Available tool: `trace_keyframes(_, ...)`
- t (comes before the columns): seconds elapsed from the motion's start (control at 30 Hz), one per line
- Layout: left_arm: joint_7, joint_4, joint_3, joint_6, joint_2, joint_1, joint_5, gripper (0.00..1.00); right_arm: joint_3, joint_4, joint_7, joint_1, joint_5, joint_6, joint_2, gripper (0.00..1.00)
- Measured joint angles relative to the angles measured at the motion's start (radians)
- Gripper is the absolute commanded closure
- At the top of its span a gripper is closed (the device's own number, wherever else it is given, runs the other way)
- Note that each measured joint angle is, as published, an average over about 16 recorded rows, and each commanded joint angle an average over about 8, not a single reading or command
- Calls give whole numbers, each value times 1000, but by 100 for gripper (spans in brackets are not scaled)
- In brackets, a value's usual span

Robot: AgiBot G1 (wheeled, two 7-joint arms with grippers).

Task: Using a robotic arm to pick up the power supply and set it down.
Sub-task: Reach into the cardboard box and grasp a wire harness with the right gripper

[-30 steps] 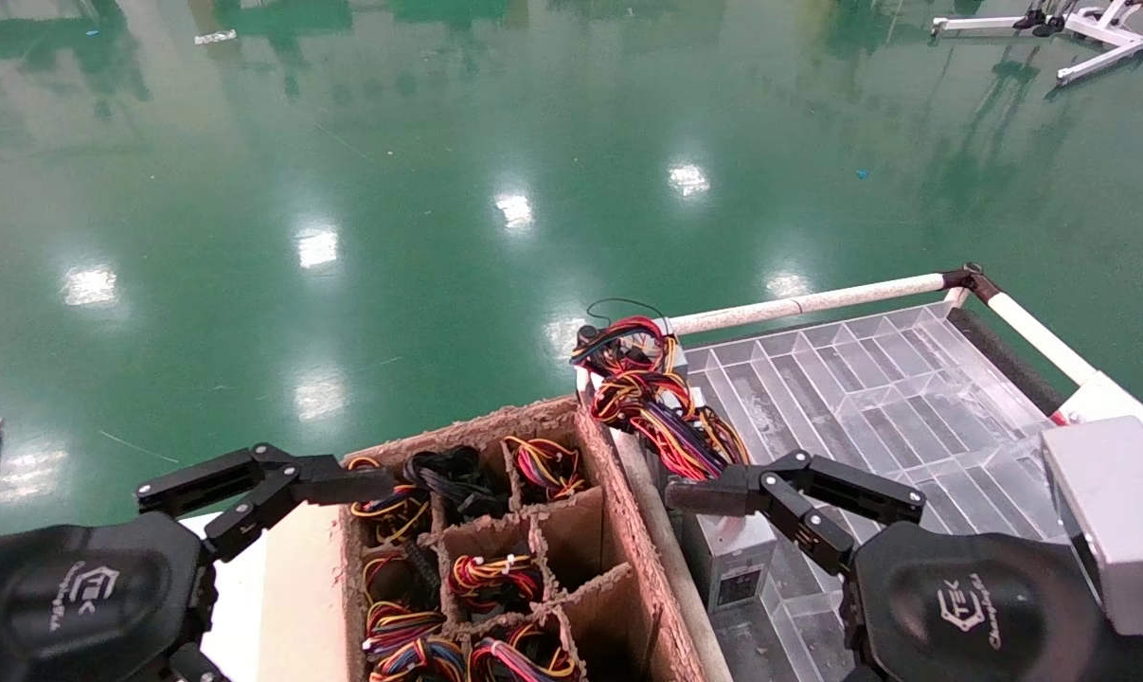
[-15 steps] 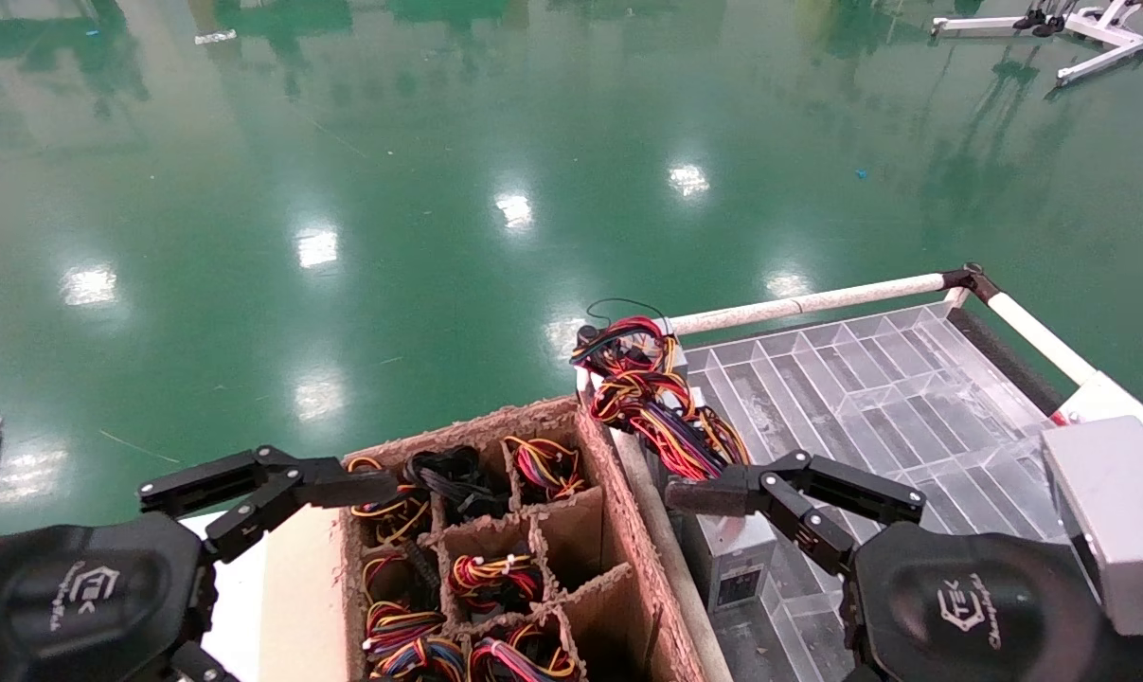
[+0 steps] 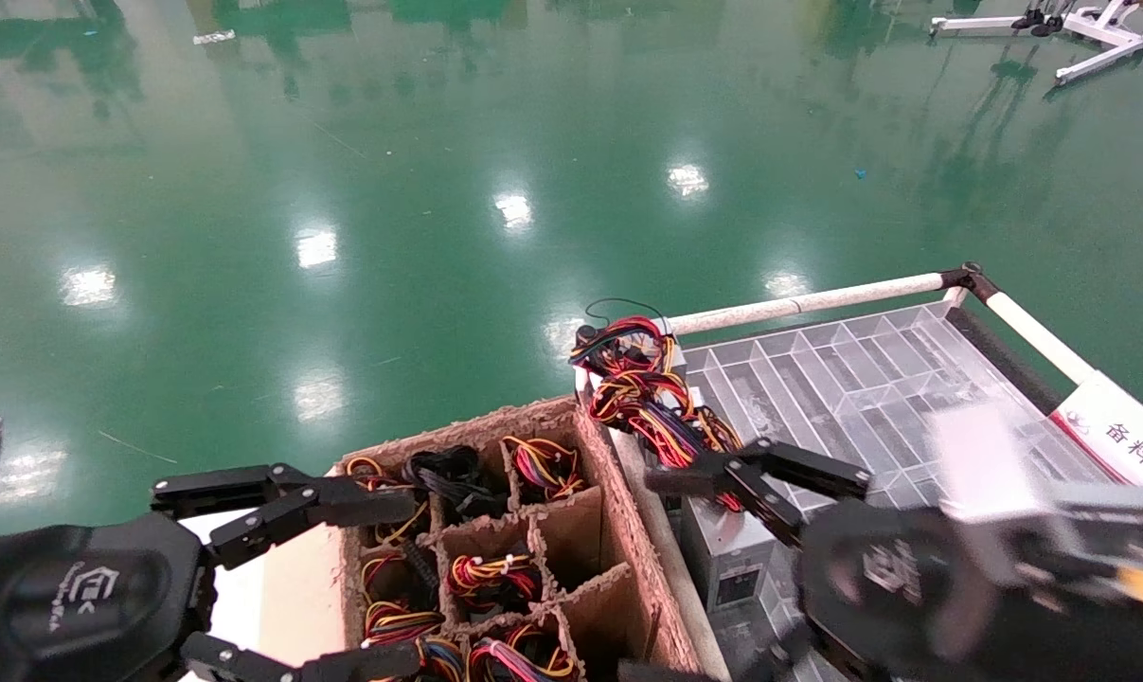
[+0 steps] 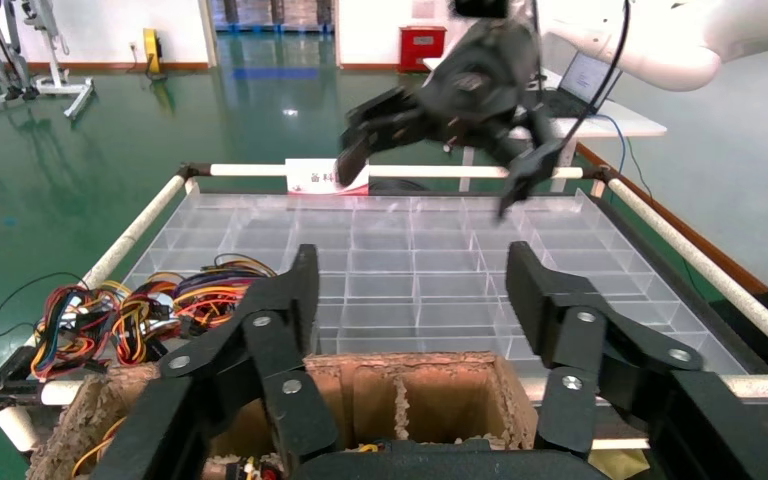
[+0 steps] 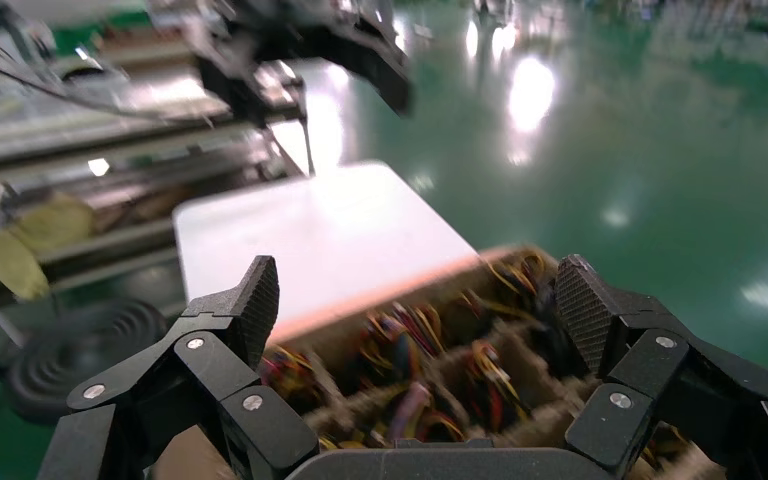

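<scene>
The power supply (image 3: pixel 725 557), a small grey metal box, stands at the left edge of the clear tray (image 3: pixel 874 379). Its tied red, yellow and black wires (image 3: pixel 661 417) lie heaped behind it. My right gripper (image 3: pixel 649 576) is open and hangs above it, reaching over the rim of the cardboard box (image 3: pixel 618 493) and partly hiding the grey casing. In the right wrist view that gripper (image 5: pixel 417 300) faces the box's wire-filled cells with nothing between its fingers. My left gripper (image 3: pixel 401 580) is open over the box's left side, and in its own view it (image 4: pixel 412 275) is empty.
The cardboard box (image 4: pixel 410 370) is split into compartments holding several wire bundles (image 3: pixel 495 578). A white rail (image 3: pixel 808 303) frames the divided tray (image 4: pixel 410 240). More wires (image 4: pixel 140 312) lie at the tray's corner. A white surface (image 3: pixel 287 568) lies left of the box. Green floor lies beyond.
My right gripper has swung left and turned towards the cardboard box, and is blurred with motion. My left gripper has shifted slightly right over the box, and its lower finger now shows.
</scene>
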Motion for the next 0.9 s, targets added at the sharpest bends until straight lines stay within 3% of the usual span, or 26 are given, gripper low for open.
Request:
trace_keyframes(0.47,0,0,0,0,0,0,0,100,-167,-193,-17,210,-334,102,-224,1)
trace_keyframes(0.57,0,0,0,0,0,0,0,100,-196,-246,-31,244,-392,122,-271,22)
trace_keyframes(0.7,0,0,0,0,0,0,0,100,-230,-314,-49,281,-456,145,-326,71)
trace_keyframes(0.77,0,0,0,0,0,0,0,100,-243,-346,-57,296,-481,156,-351,91)
trace_keyframes(0.83,0,0,0,0,0,0,0,100,-256,-377,-67,310,-505,167,-374,99)
trace_keyframes(0.9,0,0,0,0,0,0,0,100,-267,-406,-76,322,-527,178,-395,100)
